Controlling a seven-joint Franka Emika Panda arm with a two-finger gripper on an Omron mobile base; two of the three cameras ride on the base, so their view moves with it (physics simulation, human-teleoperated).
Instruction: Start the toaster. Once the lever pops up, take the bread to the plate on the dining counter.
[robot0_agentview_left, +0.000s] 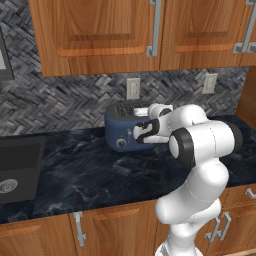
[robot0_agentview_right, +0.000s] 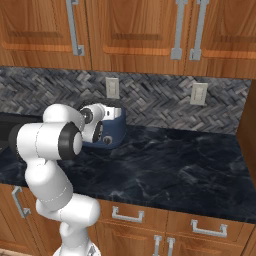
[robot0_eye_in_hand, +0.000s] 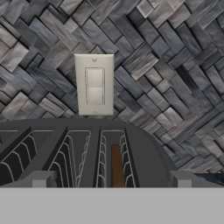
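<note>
The dark-blue toaster stands on the black worktop against the tiled wall, and my arm's hand partly covers it in the right base view. In the hand view I look along its black slotted top. The bread stands as a thin brown slice on edge in a right-hand slot. My gripper hovers low over the toaster's near edge. It is open, with its fingertips wide apart and nothing between them. The plate and the dining counter are out of view.
A dark sink is set into the black worktop at the left. Pale wall plates sit on the backsplash under wooden upper cabinets. A wooden side panel closes the right end.
</note>
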